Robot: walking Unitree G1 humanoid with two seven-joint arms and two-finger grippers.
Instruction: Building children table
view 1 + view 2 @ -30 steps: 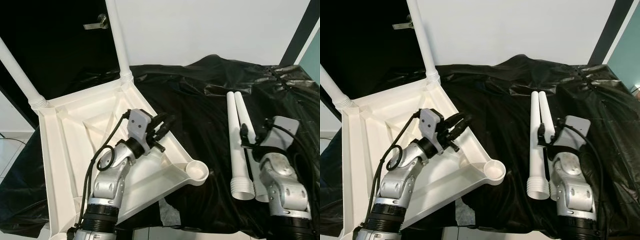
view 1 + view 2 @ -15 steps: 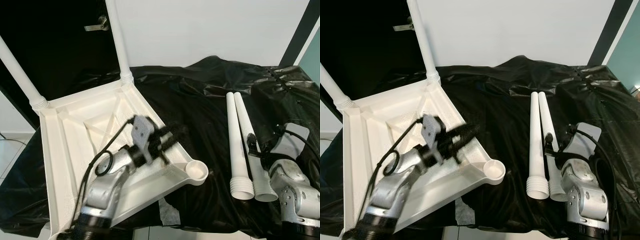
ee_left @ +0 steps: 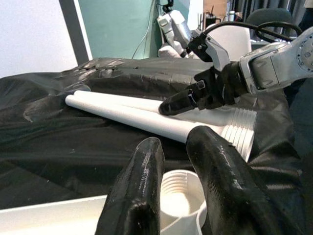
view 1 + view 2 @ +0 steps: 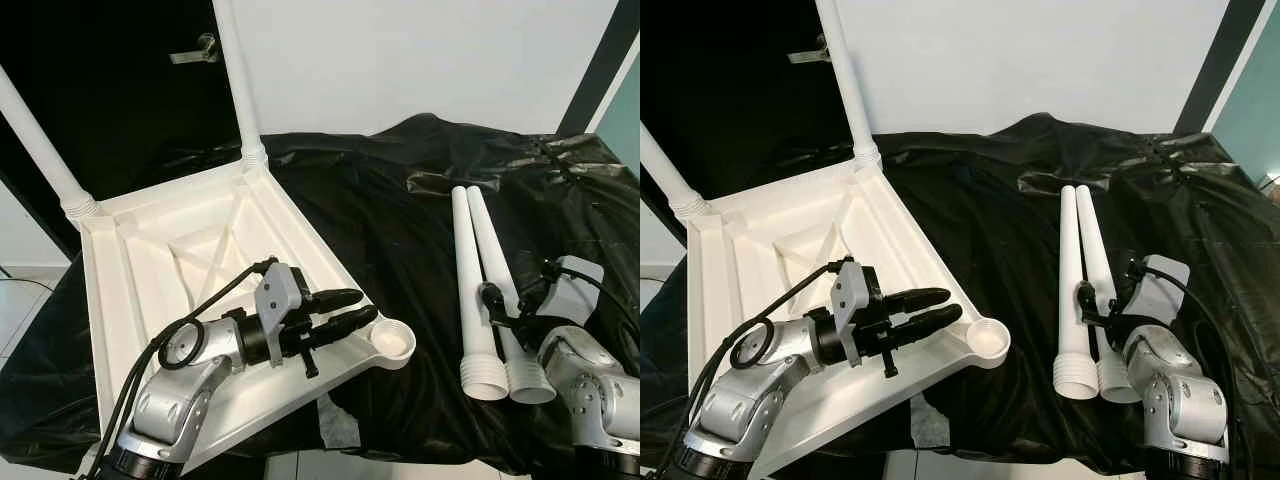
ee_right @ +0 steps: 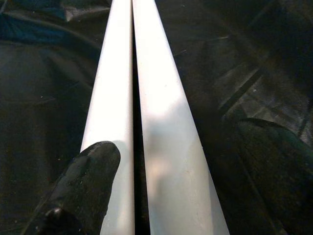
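Your head stereo pair looks forward and down; both eyes share upturned table top (image 4: 200, 250) and two loose legs (image 4: 478, 290). Left wrist camera sits low, sighting along its fingers (image 3: 139, 196) past corner socket (image 3: 178, 198) toward same legs. Right wrist camera rides close above legs, facing along them.

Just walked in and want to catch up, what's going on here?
A small white table lies upside down on black sheeting, two legs already fitted. The left gripper hovers, fingers apart, beside an empty corner socket. The right gripper is open over two loose white legs lying side by side, neither grasped yet.
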